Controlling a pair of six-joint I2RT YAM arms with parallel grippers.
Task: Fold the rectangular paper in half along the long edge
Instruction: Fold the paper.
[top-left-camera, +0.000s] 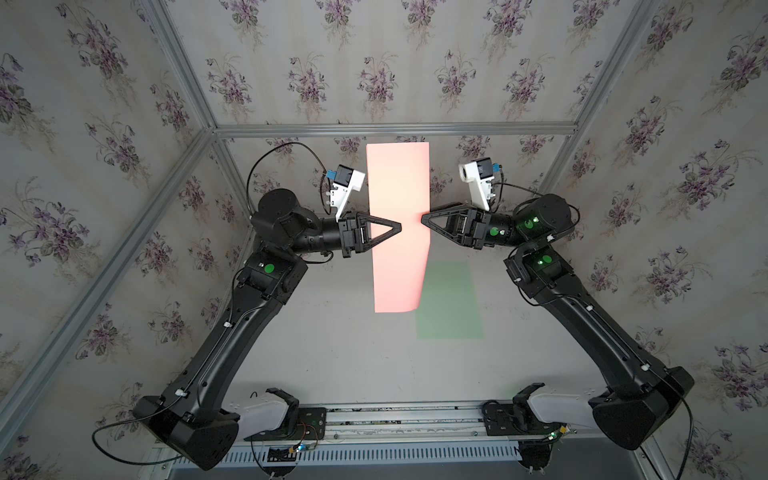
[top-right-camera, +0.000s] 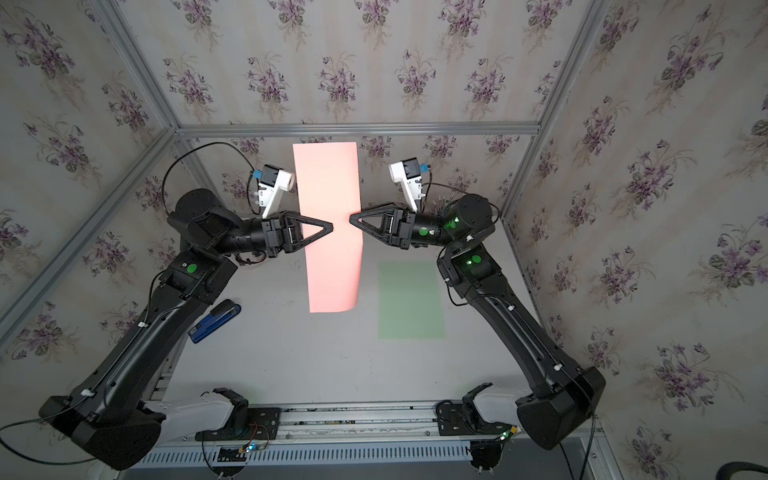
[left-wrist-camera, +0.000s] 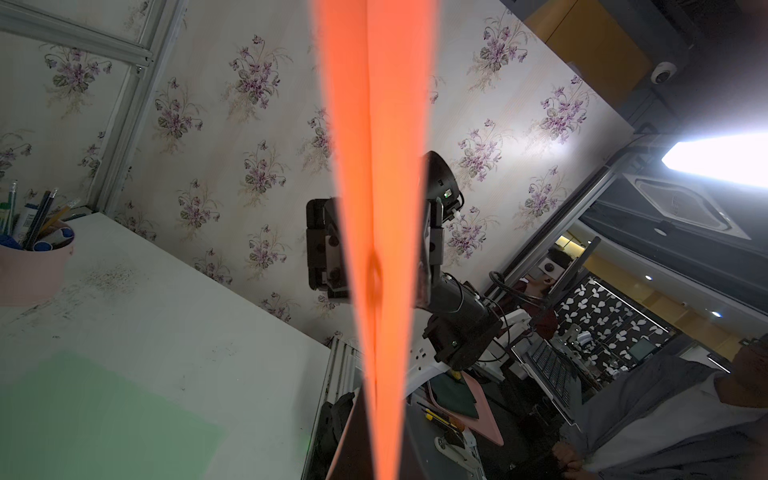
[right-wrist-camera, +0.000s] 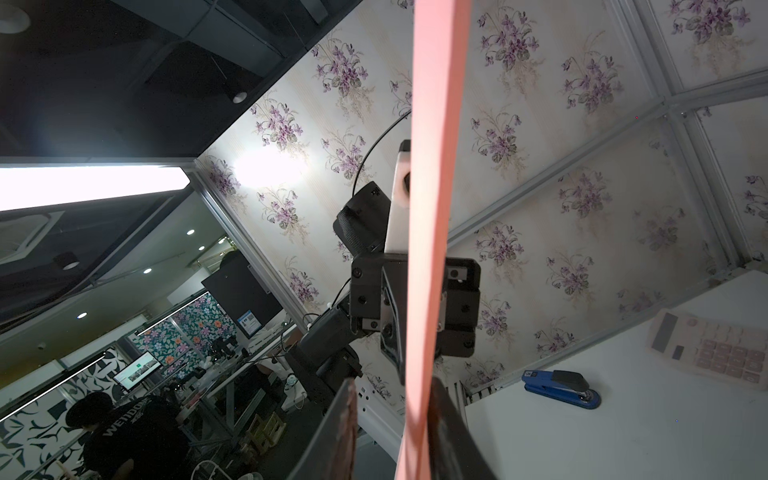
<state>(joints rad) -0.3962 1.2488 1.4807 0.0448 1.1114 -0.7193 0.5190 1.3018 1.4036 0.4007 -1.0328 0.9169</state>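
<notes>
The rectangular paper (top-left-camera: 399, 187) (top-right-camera: 328, 187) is salmon pink, long and narrow, and hangs in the air above the table between my two grippers. My left gripper (top-left-camera: 400, 227) (top-right-camera: 332, 227) reaches over its left edge and is shut on it near the middle. In the left wrist view the paper (left-wrist-camera: 386, 166) runs edge-on out of that gripper (left-wrist-camera: 382, 453) as two orange faces meeting along a line. My right gripper (top-left-camera: 423, 219) (right-wrist-camera: 395, 440) sits at the right long edge with its jaws apart. The paper (right-wrist-camera: 432, 166) lies against one finger, with a gap to the other.
A pale green rectangle (top-left-camera: 449, 299) (top-right-camera: 409, 299) lies flat on the white table under the paper's near right corner. A blue stapler (top-right-camera: 214, 318) (right-wrist-camera: 561, 388) lies at the left, a pink calculator (right-wrist-camera: 710, 353) and a pen cup (left-wrist-camera: 35, 257) near the edges. Wallpapered panels enclose the table.
</notes>
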